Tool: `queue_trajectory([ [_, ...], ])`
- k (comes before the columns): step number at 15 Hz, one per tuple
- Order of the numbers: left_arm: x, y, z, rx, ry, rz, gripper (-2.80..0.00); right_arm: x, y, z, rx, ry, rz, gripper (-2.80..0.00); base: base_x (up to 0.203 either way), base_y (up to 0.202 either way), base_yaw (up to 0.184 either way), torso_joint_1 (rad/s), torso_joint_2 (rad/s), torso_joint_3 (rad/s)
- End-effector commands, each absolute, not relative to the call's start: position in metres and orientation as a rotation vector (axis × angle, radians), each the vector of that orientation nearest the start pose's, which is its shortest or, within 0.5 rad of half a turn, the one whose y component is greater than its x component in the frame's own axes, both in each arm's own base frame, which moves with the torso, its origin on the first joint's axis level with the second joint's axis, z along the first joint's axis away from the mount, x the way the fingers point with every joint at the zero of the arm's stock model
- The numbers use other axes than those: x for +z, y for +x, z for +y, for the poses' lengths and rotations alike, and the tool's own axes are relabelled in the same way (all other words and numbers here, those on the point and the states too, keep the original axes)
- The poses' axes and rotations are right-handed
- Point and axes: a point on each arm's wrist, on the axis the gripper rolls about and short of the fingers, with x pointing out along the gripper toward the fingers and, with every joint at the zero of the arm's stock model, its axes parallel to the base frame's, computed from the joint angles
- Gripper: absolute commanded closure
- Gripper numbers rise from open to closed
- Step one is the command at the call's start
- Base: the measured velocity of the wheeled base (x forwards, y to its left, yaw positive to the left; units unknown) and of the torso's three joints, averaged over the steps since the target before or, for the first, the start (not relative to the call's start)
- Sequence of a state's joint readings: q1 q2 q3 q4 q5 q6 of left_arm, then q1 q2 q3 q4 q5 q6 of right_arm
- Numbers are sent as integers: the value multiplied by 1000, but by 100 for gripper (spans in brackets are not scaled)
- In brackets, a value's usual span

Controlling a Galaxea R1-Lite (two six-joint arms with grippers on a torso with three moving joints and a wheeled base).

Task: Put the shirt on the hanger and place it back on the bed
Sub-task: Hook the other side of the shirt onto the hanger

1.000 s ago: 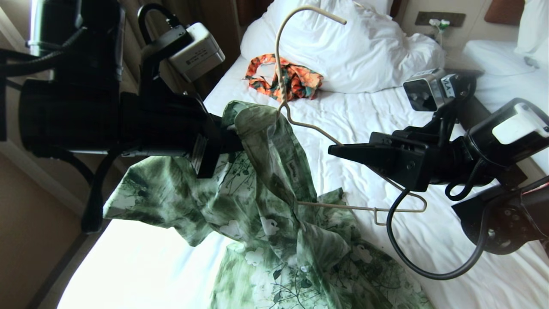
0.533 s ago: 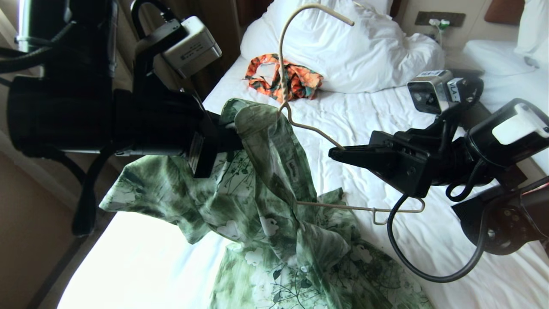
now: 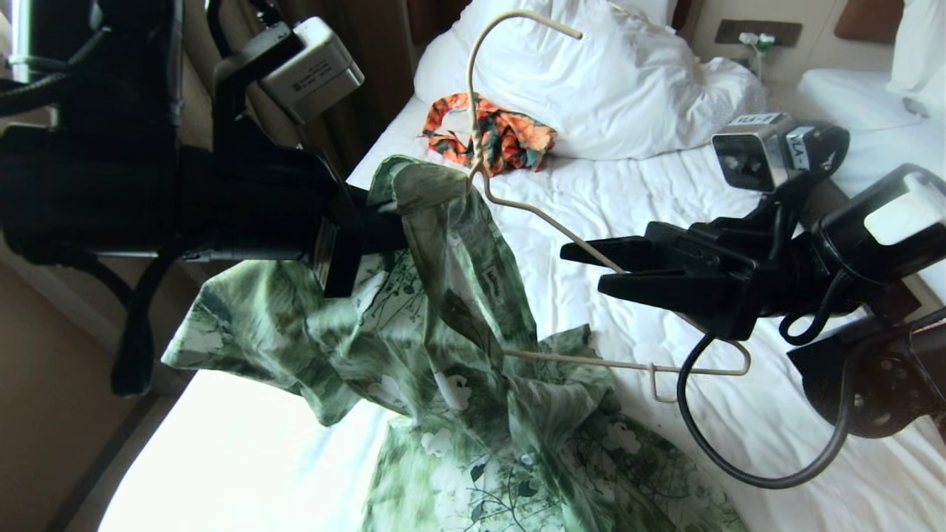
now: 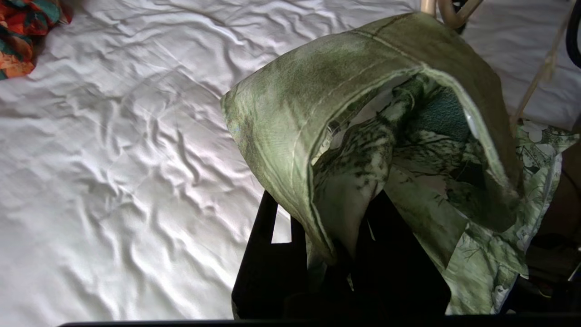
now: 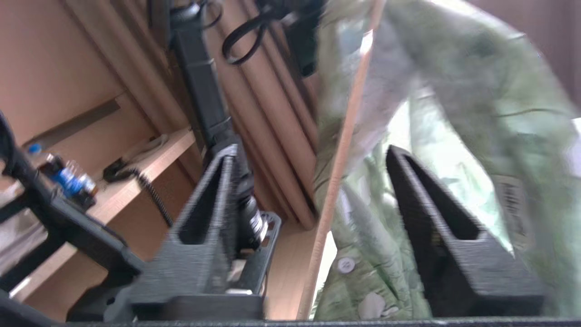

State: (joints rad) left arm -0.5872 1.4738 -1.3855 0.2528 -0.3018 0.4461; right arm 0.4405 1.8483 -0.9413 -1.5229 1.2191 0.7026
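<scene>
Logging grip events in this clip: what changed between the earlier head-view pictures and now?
The right gripper was shut on the hanger's sloping wire; now its fingers stand apart with the wire running between them, so it has let go. The hanger's hook tipped slightly toward the robot's left. The left gripper stayed clamped on the shirt at the collar, holding it up; the shirt's lower part stays draped on the bed.

"VLA-" on label of right wrist camera [image 3: 768,148]; other labels illegible.
</scene>
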Motion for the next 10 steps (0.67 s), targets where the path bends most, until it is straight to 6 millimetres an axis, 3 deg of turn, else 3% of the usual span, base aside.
queue_trajectory([
  [1, 324, 202, -142, -949, 456, 156, 0, 252, 283, 148, 1685, 273, -63, -280, 0, 0, 0, 0, 0, 0],
  [5, 324, 204, -144, -936, 354, 200, 0, 252, 280, 119, 1558, 351, -34, -280, 0, 0, 0, 0, 0, 0],
  [10, 328, 199, -144, -925, 246, 236, 0, 259, 265, 97, 1489, 356, -56, -280, 0, 0, 0, 0, 0, 0],
])
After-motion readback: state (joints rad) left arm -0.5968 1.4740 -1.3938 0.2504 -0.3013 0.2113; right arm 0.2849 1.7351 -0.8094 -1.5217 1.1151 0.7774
